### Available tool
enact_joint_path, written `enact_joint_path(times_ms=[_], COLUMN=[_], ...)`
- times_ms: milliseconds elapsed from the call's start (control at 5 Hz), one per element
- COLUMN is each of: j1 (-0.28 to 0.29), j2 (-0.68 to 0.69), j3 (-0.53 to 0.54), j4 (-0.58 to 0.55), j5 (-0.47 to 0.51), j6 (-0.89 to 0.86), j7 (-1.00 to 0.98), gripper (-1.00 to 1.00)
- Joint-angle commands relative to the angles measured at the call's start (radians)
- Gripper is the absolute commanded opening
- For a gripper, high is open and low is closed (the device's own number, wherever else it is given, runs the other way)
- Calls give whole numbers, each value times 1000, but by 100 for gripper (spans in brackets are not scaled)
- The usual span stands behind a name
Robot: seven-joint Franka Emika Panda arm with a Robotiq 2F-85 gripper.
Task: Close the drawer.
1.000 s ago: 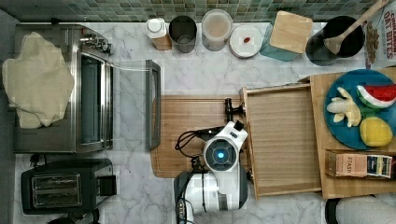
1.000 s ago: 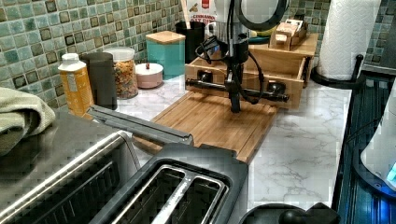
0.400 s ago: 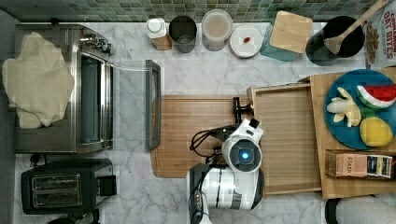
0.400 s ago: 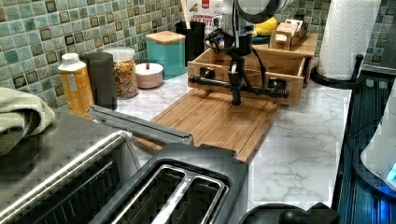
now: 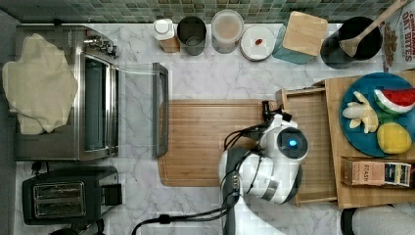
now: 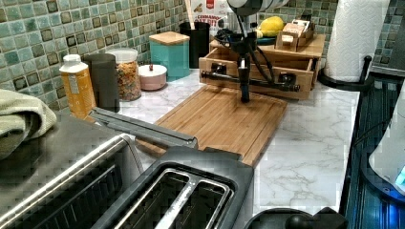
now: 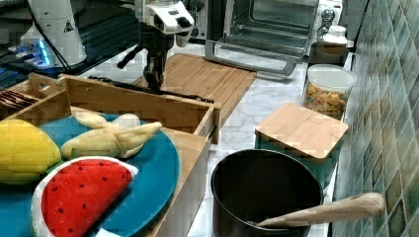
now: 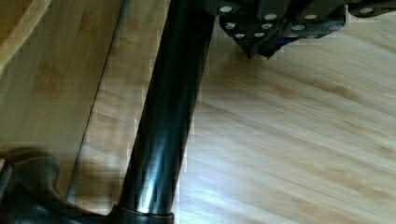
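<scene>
- While the drawer juts partly out of its wooden stand, its front meets the board at the top view's right edge.
- The drawer's black handle runs across its front in the left view, just above the board's far end.
- The gripper hangs straight down in the left view, its tip close over the board and right against the handle bar.
- In the wrist view the fingers are pressed together with no gap and hold nothing; the handle lies just beside them.
- In the right view the gripper stands on the far side of the drawer's front wall.
- On top of the stand a blue plate carries toy fruit, and a tea box lies next to it.
- At the top view's left the toaster oven has its glass door folded down toward the board, well apart from the drawer.
- Jars and canisters line the tiled wall behind the board in the left view.
</scene>
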Motion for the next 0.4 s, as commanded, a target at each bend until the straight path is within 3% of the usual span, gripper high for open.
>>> enact_joint_path(times_ms=[200,400], j1=[-210,-276], j2=[67,141], j3=[-179,-164], j4=[452,453], j5=[-41,132], j6=[-98,42], j7=[-156,-352], gripper=[-100,-100])
